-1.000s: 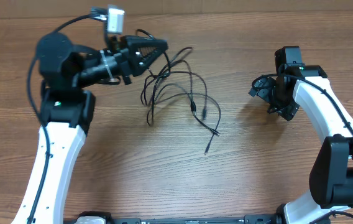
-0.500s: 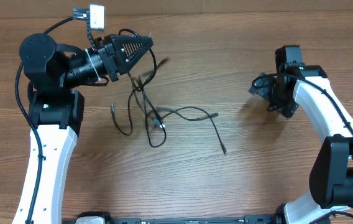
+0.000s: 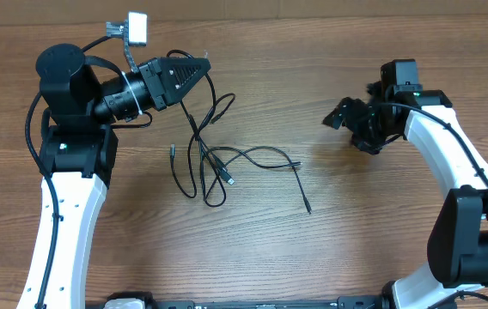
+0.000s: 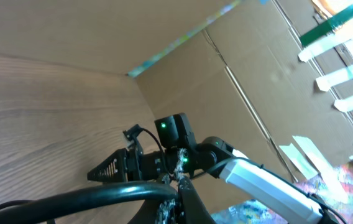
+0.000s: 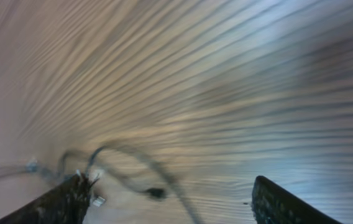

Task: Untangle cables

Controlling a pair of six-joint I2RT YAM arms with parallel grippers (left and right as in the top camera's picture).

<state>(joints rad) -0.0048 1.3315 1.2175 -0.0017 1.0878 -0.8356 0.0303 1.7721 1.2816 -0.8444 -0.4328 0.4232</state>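
Thin black cables (image 3: 218, 159) lie in loose loops on the wooden table, with one strand rising to my left gripper (image 3: 199, 67), which is shut on it above the table's far left. In the left wrist view a black cable (image 4: 102, 196) runs across the shut gripper (image 4: 179, 186). One plug end (image 3: 308, 207) trails off to the right. My right gripper (image 3: 344, 127) hovers open to the right of the cables, pointing at them. Its blurred wrist view shows the cables (image 5: 127, 158) beyond the gripper (image 5: 173, 202), with nothing between the wide-set fingers (image 5: 64, 199).
The table is bare wood (image 3: 313, 51). A cardboard wall (image 4: 238, 68) stands beyond the table's edge in the left wrist view, where the right arm (image 4: 251, 177) also shows.
The left gripper swung left with its strand, dragging the cables left and spreading them out. The right gripper moved left toward the cables, and its jaws narrowed slightly.
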